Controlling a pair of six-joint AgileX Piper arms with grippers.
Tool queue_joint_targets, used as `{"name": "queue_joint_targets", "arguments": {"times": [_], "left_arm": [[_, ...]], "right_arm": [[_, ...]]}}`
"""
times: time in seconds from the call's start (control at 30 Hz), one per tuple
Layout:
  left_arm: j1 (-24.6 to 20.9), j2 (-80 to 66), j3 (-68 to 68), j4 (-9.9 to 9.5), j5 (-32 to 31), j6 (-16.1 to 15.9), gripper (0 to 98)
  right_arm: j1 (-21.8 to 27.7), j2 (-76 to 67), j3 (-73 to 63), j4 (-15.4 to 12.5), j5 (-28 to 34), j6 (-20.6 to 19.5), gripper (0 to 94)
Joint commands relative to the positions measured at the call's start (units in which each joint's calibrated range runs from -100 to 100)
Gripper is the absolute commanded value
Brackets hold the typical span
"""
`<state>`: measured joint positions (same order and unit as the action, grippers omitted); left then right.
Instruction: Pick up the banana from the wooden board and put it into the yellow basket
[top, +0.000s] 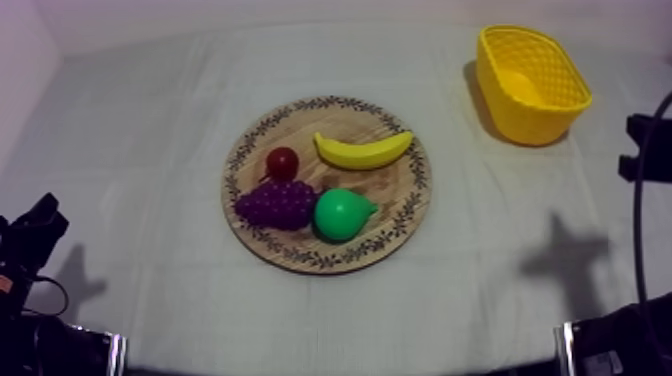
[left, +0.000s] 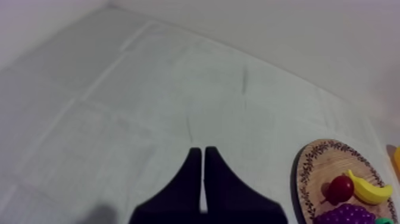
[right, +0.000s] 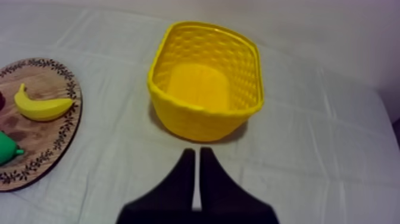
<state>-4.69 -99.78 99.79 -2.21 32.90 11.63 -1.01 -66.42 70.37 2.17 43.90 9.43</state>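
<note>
Banana (top: 364, 150) at the wooden board's (top: 397, 186) 1 o'clock, yellow basket (top: 530, 120) off at 2, left gripper (left: 203, 149) and right gripper (right: 197, 151) both fingers-together, empty.

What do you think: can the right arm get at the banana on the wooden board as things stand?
Probably yes. The banana lies uncovered on the wooden board, clear of the pear, on the side nearer the yellow basket. The right gripper, shut near that basket, would need to open first.

The left gripper (left: 203, 150) and right gripper (right: 197, 151) each have two plain black fingers, wide-based, narrowing to blunt tips.
</note>
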Motion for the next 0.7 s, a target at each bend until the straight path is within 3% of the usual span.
{"name": "queue_joint_targets", "arguments": {"times": [0.0,0.3,0.67], "left_arm": [[0.0,0.0,0.0,0.03,0.0,0.0,0.1],[0.0,0.0,0.0,0.03,0.0,0.0,0.1],[0.0,0.0,0.0,0.03,0.0,0.0,0.1]], "right_arm": [[-0.2,6.2,-8.7,-1.3,1.6,1.9,0.6],[-2.1,19.0,-24.1,-6.4,5.7,9.3,0.6],[-7.1,32.5,-37.1,-12.5,15.1,17.2,0.6]]}}
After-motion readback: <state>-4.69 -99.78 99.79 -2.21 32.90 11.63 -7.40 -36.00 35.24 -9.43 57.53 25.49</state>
